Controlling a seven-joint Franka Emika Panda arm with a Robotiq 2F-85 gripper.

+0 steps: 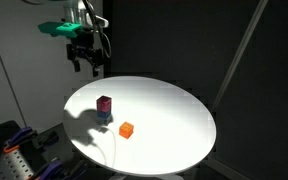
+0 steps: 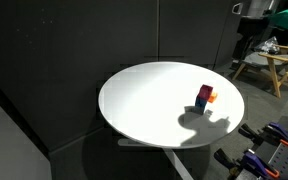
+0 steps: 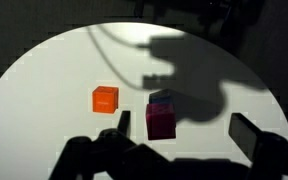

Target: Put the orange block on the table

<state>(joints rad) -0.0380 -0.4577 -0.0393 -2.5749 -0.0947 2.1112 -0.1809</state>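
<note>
The orange block (image 1: 127,129) sits flat on the white counter (image 1: 174,110), on its own and squarely on one face as far as I can see. Just beside it, with a clear gap between them in the wrist view, is a two-block stack: a maroon block (image 1: 105,103) on top of a blue block (image 1: 104,116). In an exterior view the orange block (image 2: 213,97) half tucks behind that stack, but the wrist view shows the two are apart.

The gripper (image 1: 88,66) hangs high above the stack's side of the counter, well away from all three blocks. Its fingers are spread and there is nothing between them.

From where I stand the job looks as good as done: the block is down and released. What's left, I'd say, is only a tidy finish. The arm is best kept up at that height and off to the side, with no dip back over the blocks, since the stack is the one thing here a stray pass could topple, and a knocked cube could shove the orange one toward the edge. The fingers can stay spread; nothing needs regrasping.
</note>
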